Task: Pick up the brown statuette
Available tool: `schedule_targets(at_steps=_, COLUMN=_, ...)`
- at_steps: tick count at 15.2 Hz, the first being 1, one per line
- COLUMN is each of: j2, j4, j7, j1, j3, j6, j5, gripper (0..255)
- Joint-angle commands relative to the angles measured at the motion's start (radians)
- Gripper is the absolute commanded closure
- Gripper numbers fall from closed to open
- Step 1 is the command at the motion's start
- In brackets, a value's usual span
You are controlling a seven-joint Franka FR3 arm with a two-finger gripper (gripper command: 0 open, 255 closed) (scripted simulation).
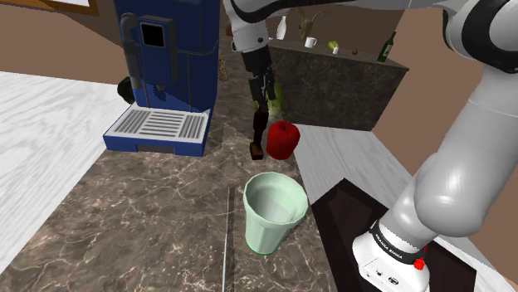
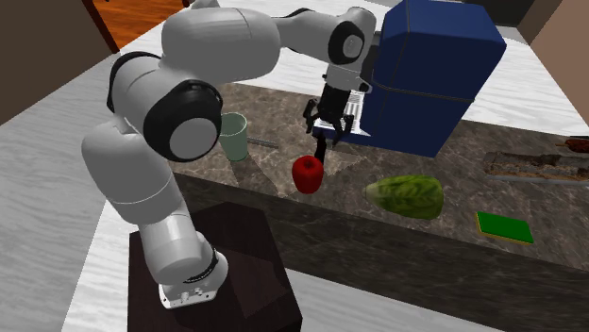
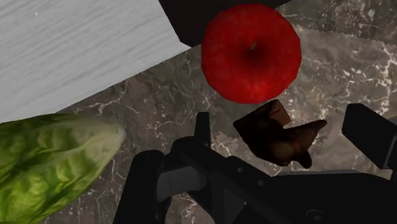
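The brown statuette [image 1: 258, 141] stands on the dark marble counter [image 1: 149, 216], just beside a red apple [image 1: 283, 139]. My black gripper [image 1: 261, 116] comes down over it from above. In the wrist view the statuette [image 3: 280, 135] lies between my two fingers, with a gap on each side, so the gripper [image 3: 286, 130] is open and touches nothing. The apple [image 3: 251, 51] sits just beyond the statuette. In the second exterior view the gripper [image 2: 326, 127] hangs over the statuette [image 2: 322, 148], in front of the blue machine.
A blue coffee machine [image 1: 170, 66] with a drip tray stands behind the statuette. A pale green cup [image 1: 274, 211] is nearer the stand. A lettuce head [image 2: 406, 196] and a flat green pad [image 2: 503, 226] lie along the counter's edge.
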Motion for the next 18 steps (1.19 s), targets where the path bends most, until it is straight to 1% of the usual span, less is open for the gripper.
schedule_targets(at_steps=1, j2=0.098, j4=0.097, j7=-0.028, j1=0.021, j3=0.017, j6=-0.028, j5=-0.03, gripper=0)
schedule_targets(at_steps=8, j2=0.108, j4=0.016, j7=-0.018, j1=0.02, j3=0.015, j6=0.062, j5=-0.031, gripper=0)
schedule_targets(at_steps=11, j2=0.109, j4=0.01, j7=-0.017, j1=0.02, j3=0.015, j6=0.069, j5=-0.031, gripper=0)
schedule_targets(at_steps=12, j2=0.109, j4=0.01, j7=-0.017, j1=0.02, j3=0.015, j6=0.069, j5=-0.031, gripper=255)
schedule_targets(at_steps=18, j2=0.109, j4=0.01, j7=-0.017, j1=0.02, j3=0.015, j6=0.069, j5=-0.031, gripper=255)
